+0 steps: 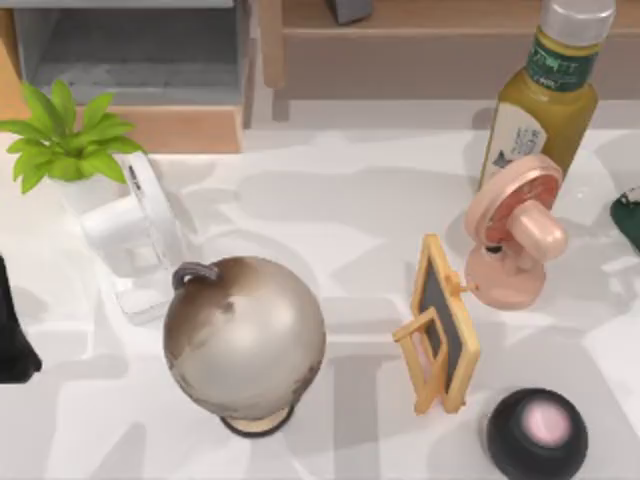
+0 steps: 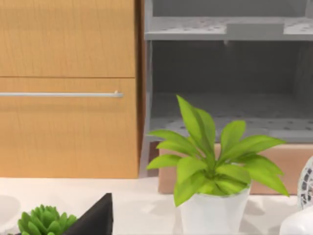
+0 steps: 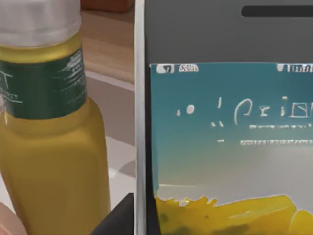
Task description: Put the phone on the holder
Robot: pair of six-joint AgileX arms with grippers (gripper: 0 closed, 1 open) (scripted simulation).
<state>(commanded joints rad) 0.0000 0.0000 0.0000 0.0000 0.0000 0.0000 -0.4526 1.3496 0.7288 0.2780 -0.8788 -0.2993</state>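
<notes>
The right pincer (image 3: pixel 117 218) shows as a dark wedge at the edge of the phone (image 3: pixel 225 122). Whether it is clenched on the phone or merely close against it cannot be told. The phone stands upright immediately in front of the right wrist camera, lit screen facing it, with the yellow bottle (image 3: pixel 49 122) just beside it. In the top view a dark shape (image 1: pixel 630 215) at the worktop's right edge, near the bottle (image 1: pixel 545 90), is probably this arm's end with the phone.

The wooden holder (image 1: pixel 440 325) stands well apart from there, tilted, with its small ledge facing the globe (image 1: pixel 245 335). The pink fan (image 1: pixel 515 235) stands between the right edge and the holder, almost touching the holder's far end. A black ball (image 1: pixel 537 432) sits close to its near end.

The main risks appear to be these:
- A straight sweep towards the holder could clip the fan or the bottle and knock either over.
- A poor grip could let the phone swing or slide out on the way.
- The holder looks light, so a sideways nudge might shove or tip it.
- If the phone meets the ledge off-centre or upright rather than leaning back, it could topple onto the worktop (image 1: pixel 330 200).

The left pincer (image 2: pixel 95 218) rests idle at the left side near the potted plant (image 2: pixel 215 161), its state unclear.
</notes>
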